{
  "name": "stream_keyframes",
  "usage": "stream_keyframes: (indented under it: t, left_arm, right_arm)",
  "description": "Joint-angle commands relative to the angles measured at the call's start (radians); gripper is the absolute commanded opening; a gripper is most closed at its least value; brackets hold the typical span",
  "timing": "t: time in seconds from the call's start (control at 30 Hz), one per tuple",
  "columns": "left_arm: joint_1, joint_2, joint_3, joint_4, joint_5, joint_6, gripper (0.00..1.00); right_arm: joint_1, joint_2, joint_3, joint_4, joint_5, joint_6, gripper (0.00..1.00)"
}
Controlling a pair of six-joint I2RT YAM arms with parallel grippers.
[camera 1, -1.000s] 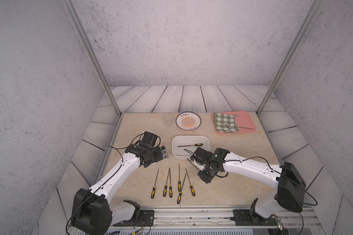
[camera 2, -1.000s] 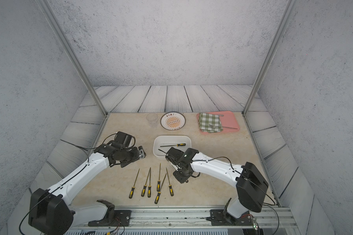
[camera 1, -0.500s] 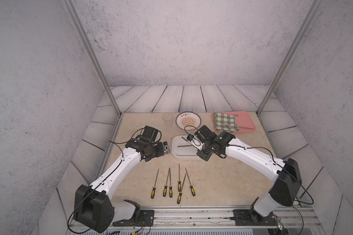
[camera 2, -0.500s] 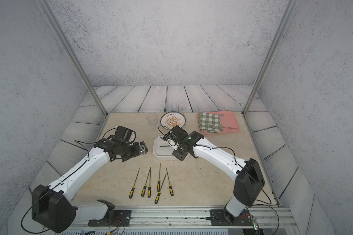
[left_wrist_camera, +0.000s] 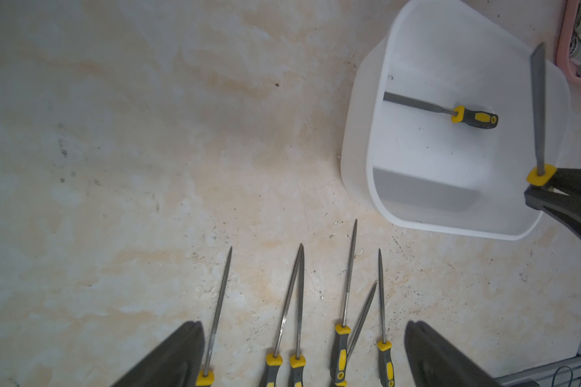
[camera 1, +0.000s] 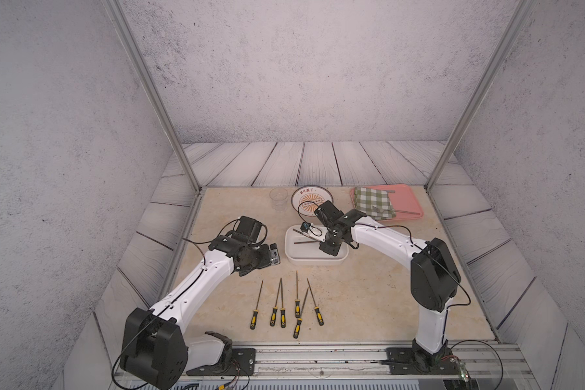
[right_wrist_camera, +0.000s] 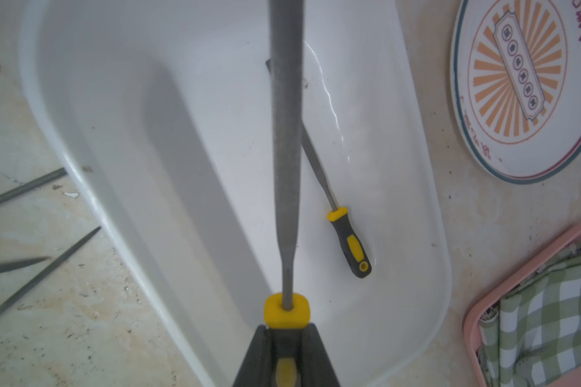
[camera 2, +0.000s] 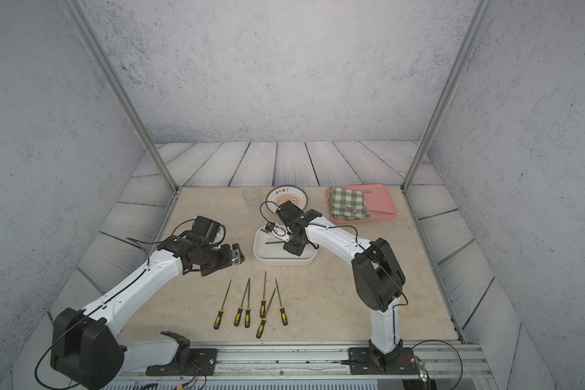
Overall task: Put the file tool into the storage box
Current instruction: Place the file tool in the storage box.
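Right gripper [right_wrist_camera: 285, 326] clamped on handle of flat file [right_wrist_camera: 285, 134], blade pointing ahead so you can lay it lengthwise. Storage box [right_wrist_camera: 121, 100] directly beneath; second file [right_wrist_camera: 348, 241] lies inside, just beside blade. Left gripper [left_wrist_camera: 302, 355] spread wide above six loose files [left_wrist_camera: 346, 278], likely your next pick.

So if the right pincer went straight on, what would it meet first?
Probably the inside of the storage box; the held file tool would touch first, though depth is unclear.

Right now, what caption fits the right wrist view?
The right gripper holds a file by its handle over the storage box, where a second file lies.
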Motion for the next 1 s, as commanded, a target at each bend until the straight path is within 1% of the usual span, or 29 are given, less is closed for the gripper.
stream_keyframes:
  t: [0.0, 0.13, 0.3, 0.4, 0.57, 0.77, 0.97]
  left_arm:
    - [-0.004, -0.002, 0.034, -0.017, 0.040, 0.022, 0.99]
    - [-0.005, -0.008, 0.032, -0.007, 0.007, 0.023, 0.99]
    - [-0.004, 0.034, 0.056, -0.024, 0.016, 0.031, 0.99]
    - [-0.004, 0.048, 0.053, -0.011, 0.014, 0.024, 0.99]
    - [-0.002, 0.059, 0.066, -0.004, 0.003, -0.011, 0.99]
    - [-0.002, 0.087, 0.073, 0.044, 0.038, -0.054, 0.99]
    - [-0.003, 0.110, 0.087, 0.033, 0.038, -0.063, 0.99]
  right_arm:
    - [-0.004, 0.022, 0.012, 0.024, -0.018, -0.055, 0.03]
    - [-0.016, 0.032, -0.030, 0.062, 0.001, -0.086, 0.03]
    - [-0.026, 0.011, -0.093, 0.072, -0.018, -0.115, 0.04]
    - [-0.026, -0.002, -0.132, 0.080, -0.040, -0.104, 0.05]
    - [-0.026, 0.007, -0.139, 0.066, -0.023, -0.070, 0.07]
    - [-0.024, -0.004, -0.147, 0.053, -0.071, -0.062, 0.12]
    - [-0.023, -0.014, -0.153, 0.031, -0.092, -0.041, 0.17]
